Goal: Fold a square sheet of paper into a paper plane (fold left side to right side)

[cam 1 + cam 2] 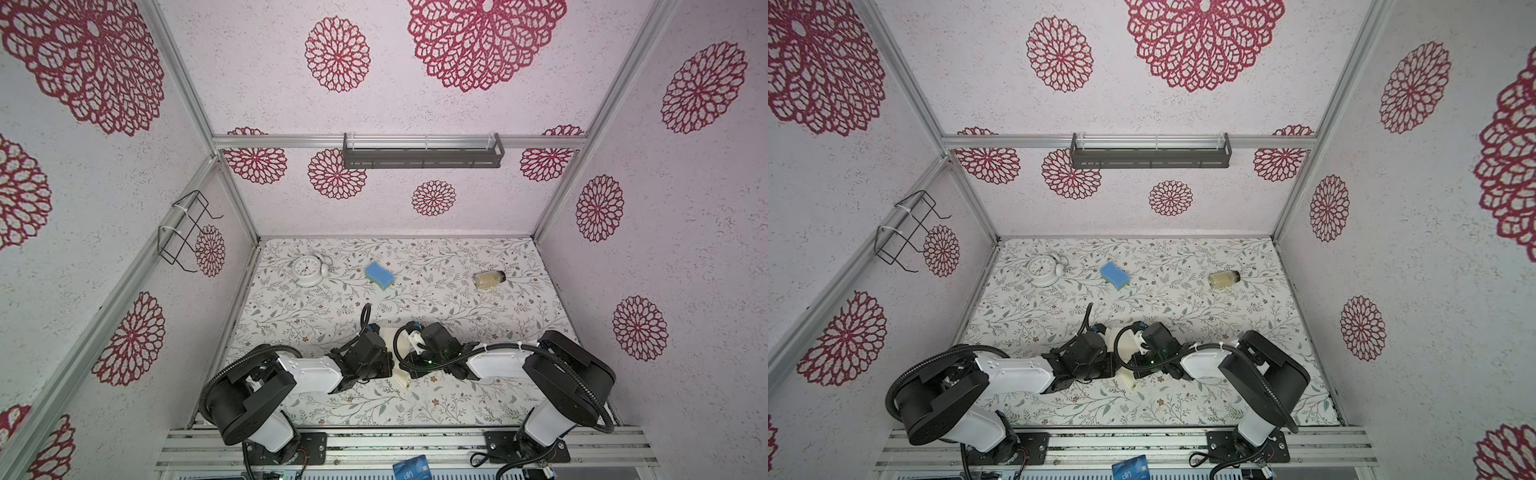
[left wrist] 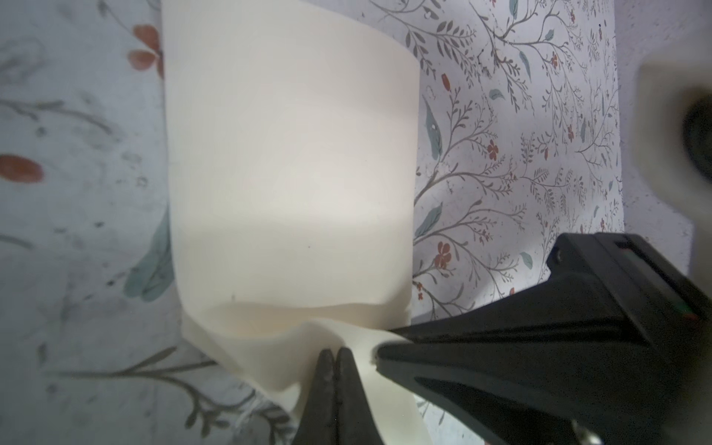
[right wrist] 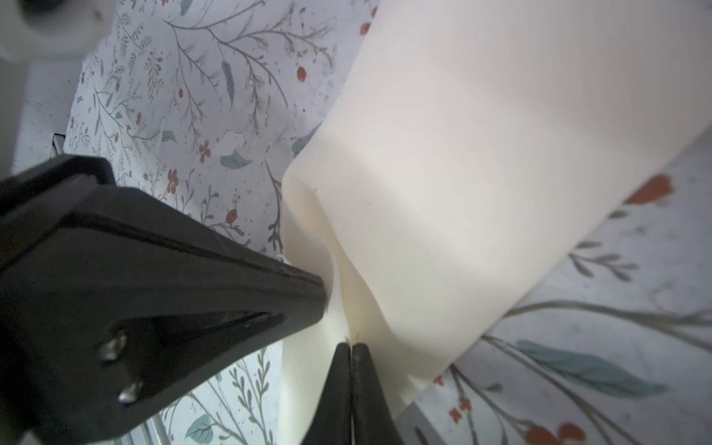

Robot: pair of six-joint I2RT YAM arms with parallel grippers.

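The floral bench (image 1: 457,399) is enclosed by rosette-patterned walls (image 1: 415,216). The square sheet of paper (image 2: 293,173) arches above it, slightly toward 6 o'clock of centre. The left tool (image 2: 333,352) and right tool (image 3: 351,346) pinch its edge, jaws closed.

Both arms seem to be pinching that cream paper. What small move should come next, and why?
Probably lower the pinched edge flat onto the table. The square sheet of paper bows over in a loose curl with no sharp crease, and the left gripper and right gripper both hold it with jaws shut, close together.
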